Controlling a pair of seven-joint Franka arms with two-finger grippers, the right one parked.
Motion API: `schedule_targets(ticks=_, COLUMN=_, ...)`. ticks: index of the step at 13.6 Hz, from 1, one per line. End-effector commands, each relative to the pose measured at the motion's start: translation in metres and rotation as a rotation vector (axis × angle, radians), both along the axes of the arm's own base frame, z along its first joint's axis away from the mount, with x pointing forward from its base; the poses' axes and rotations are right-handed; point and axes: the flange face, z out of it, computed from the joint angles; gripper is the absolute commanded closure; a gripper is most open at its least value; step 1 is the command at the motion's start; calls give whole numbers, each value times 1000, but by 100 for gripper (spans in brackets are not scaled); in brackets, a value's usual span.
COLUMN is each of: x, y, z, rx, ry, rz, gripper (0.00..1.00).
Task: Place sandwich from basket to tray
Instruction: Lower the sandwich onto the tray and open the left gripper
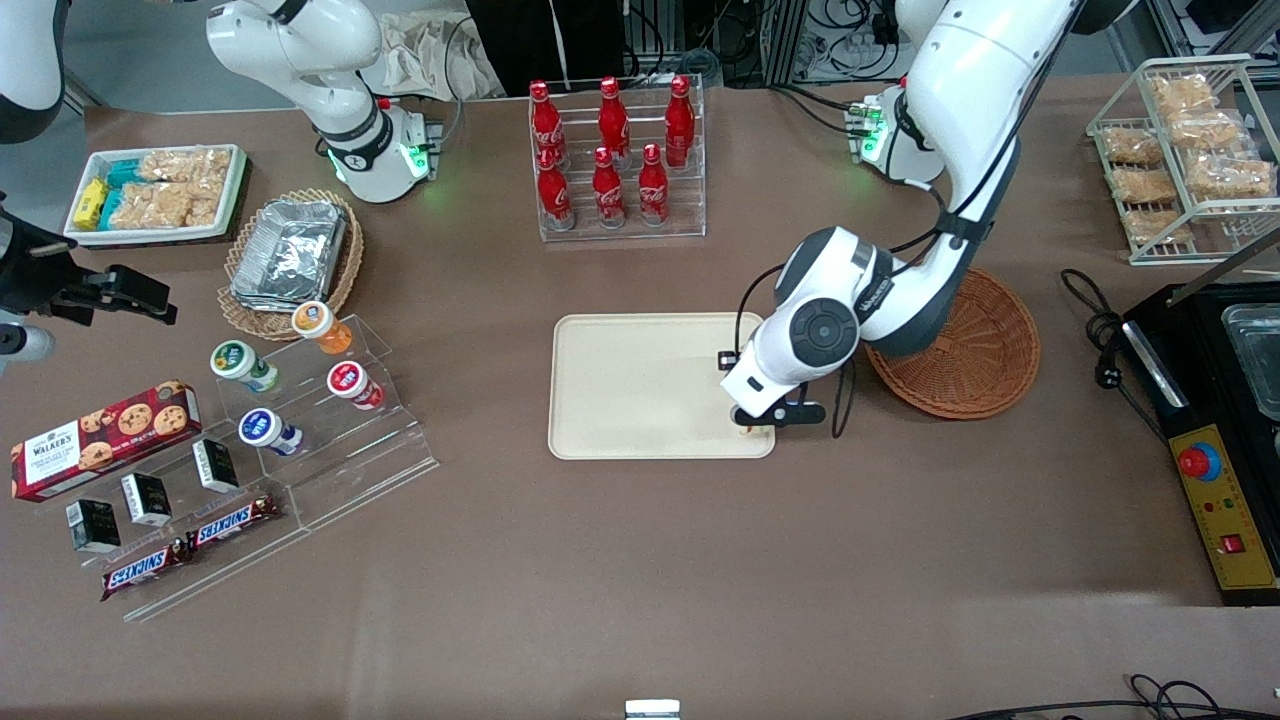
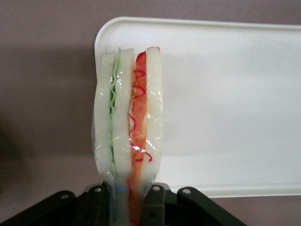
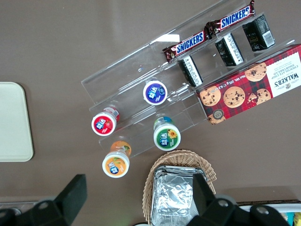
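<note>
- The tray (image 1: 640, 385) lay flat on the brown desk (image 1: 640, 580), nearer to the front camera than the rack of red bottles (image 1: 615, 155).
- The gripper (image 1: 757, 425) hung over the tray's corner nearest the front camera, at the end toward the basket (image 1: 975, 350).
- In the left wrist view, the fingers (image 2: 153, 207) pinched the sandwich (image 2: 129, 127) at its lower end, one on each side of it.
- The sandwich stood upright on its edge in clear wrap, showing white bread layers with a green filling and an orange-red one.
- It was held over the rim of the tray (image 2: 225, 103), partly over the tray and partly over the desk; whether it touched the tray cannot be told.
- The basket sat on the desk just beside the tray, toward the working arm's end, partly covered by the arm, with nothing visible in the part that showed.
</note>
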Motion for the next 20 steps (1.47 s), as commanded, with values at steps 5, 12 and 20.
schedule_targets(ticks=5, x=-2, y=-12, z=-33, rx=44, ry=1, rz=-54, gripper=76)
schedule_targets(ticks=12, x=-3, y=-14, z=-37, rx=45, ry=5, rz=-71, gripper=7)
schedule_targets(ticks=20, x=25, y=30, z=70, rx=56, ry=-55, rz=-12, gripper=0)
